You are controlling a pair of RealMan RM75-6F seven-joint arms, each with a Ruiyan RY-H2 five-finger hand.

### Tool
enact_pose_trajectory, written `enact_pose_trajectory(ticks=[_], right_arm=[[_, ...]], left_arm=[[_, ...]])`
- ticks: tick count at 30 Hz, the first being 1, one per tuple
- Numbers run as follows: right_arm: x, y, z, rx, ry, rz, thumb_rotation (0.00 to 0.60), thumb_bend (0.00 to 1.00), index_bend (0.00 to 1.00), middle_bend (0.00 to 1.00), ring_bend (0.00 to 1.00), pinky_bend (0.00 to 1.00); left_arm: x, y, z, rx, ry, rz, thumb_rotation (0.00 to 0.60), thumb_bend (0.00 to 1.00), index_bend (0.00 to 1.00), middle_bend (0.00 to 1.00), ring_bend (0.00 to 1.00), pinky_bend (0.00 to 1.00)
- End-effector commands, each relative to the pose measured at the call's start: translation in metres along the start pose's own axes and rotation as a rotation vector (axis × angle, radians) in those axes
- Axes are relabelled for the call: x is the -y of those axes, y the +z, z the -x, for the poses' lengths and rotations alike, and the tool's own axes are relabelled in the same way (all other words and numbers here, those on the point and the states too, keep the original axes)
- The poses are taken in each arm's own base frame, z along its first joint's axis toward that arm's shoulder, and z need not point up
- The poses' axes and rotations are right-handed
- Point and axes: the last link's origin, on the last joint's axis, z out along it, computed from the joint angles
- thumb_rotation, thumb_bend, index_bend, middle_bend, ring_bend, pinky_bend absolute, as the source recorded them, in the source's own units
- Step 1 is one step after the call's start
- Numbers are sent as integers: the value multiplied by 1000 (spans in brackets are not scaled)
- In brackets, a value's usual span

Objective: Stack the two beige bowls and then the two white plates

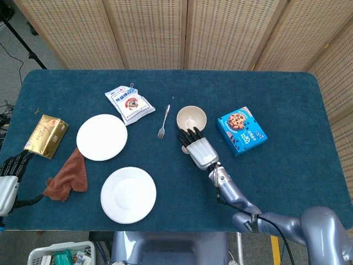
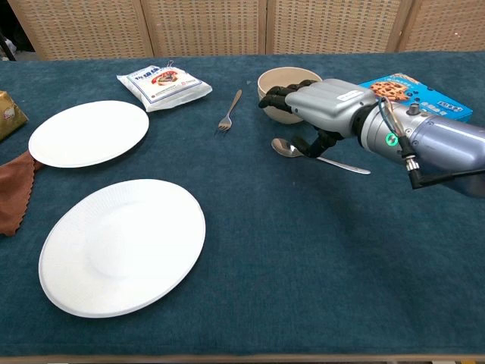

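Note:
A beige bowl (image 1: 191, 117) (image 2: 275, 78) stands upright behind the table's middle; I see one bowl shape and cannot tell whether another is nested in it. My right hand (image 1: 198, 149) (image 2: 319, 107) hovers just in front of the bowl, apart from it, fingers loosely spread and holding nothing. Two white plates lie apart on the left: the far plate (image 1: 101, 137) (image 2: 89, 133) and the near plate (image 1: 128, 194) (image 2: 121, 245). My left hand (image 1: 10, 175) hangs at the table's left front edge, empty, and shows only in the head view.
A spoon (image 2: 322, 158) lies under my right hand. A fork (image 1: 164, 121) lies left of the bowl, a snack bag (image 1: 129, 104) further left. A blue cookie box (image 1: 241, 131) sits right of the bowl. A brown cloth (image 1: 67, 175) and gold packet (image 1: 47, 135) lie at the left.

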Motion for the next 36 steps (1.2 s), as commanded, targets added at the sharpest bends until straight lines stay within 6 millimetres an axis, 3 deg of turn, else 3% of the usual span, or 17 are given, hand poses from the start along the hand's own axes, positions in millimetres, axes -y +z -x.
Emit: enact_pose_trajectory(ticks=[1, 9, 14, 16, 18, 20, 21, 29, 36], right_arm=[[0, -1, -5, -23, 9, -3, 600, 634, 4, 0, 0, 0], [-5, -13, -31, -112, 53, -9, 600, 631, 4, 0, 0, 0], [-24, -42, -46, -184, 81, 9, 600, 596, 30, 0, 0, 0], [-37, -59, -46, -204, 99, 27, 600, 471, 22, 0, 0, 0], [-48, -73, -45, -210, 92, 42, 600, 171, 4, 0, 0, 0], [-64, -91, -42, -207, 77, 75, 600, 26, 0, 0, 0, 0], [-72, -102, -40, -196, 77, 95, 600, 0, 0, 0, 0, 0], [-114, -167, -34, -179, 101, 226, 600, 0, 0, 0, 0, 0], [-125, -219, -26, -207, 205, 319, 600, 0, 0, 0, 0, 0]], left_arm=[[0, 0, 0, 0, 1, 0, 600, 3, 20, 0, 0, 0], [-1, 0, 4, 18, 10, 6, 600, 3, 20, 0, 0, 0], [-3, 2, 11, 43, 25, 23, 600, 7, 21, 0, 0, 0], [-6, 2, 16, 60, 53, 50, 600, 10, 30, 0, 0, 0], [-8, 3, 22, 76, 90, 91, 600, 12, 42, 0, 0, 0], [-12, 2, 32, 100, 94, 138, 600, 12, 50, 0, 0, 0], [-14, 2, 37, 113, 92, 165, 600, 13, 52, 0, 0, 0], [-22, 0, 57, 124, 150, 312, 600, 35, 66, 0, 0, 0], [-29, -10, 74, 160, 160, 385, 600, 41, 72, 0, 0, 0]])
